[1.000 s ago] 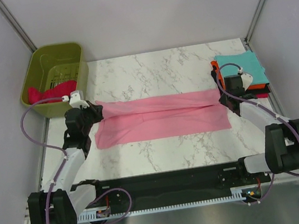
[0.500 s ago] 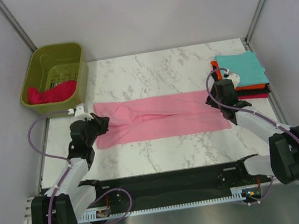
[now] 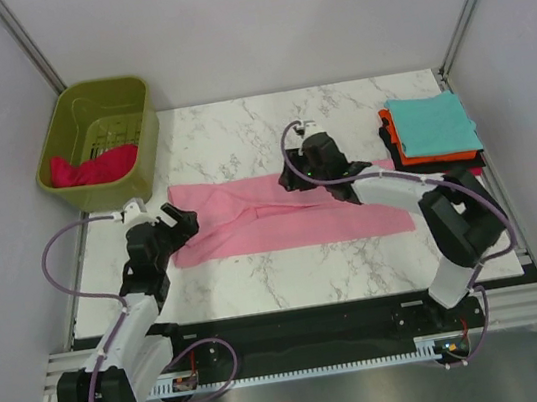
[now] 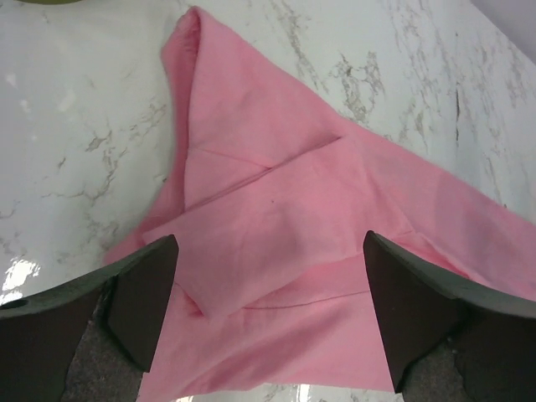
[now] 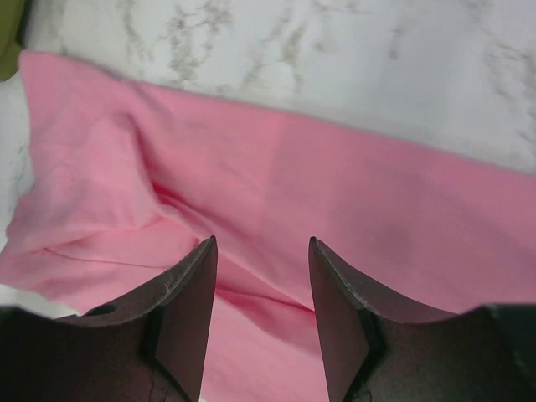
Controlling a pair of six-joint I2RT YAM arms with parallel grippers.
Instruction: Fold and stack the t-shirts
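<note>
a white marble-patterned table (image 3: 267, 120) fills the walled work cell, and across its middle lies the light pink cloth t-shirt (image 3: 282, 224), folded into a long flat band running left to right, its left end rumpled with a flap turned over on itself. at the table's far left corner stands an olive-green slotted plastic basket (image 3: 142, 129), with a crimson red t-shirt (image 3: 92, 168) bunched in its bottom. at the far right edge, right beside the pink band's right end, sits a stack of folded shirts: a teal t-shirt (image 3: 431, 124) on top, an orange t-shirt (image 3: 391, 134) showing beneath it and a black t-shirt (image 3: 415, 168) under that. the right arm stretches in from its base across the pink shirt's right half, its right gripper (image 3: 299, 168) above the band's upper edge near the middle; the right wrist view shows the right gripper (image 5: 261, 251) parted over the cloth, nothing between the jaws. the left gripper (image 3: 183, 218) hovers at the band's left end, and the left wrist view shows the left gripper (image 4: 268, 276) spread wide above the turned-over flap, empty.
</note>
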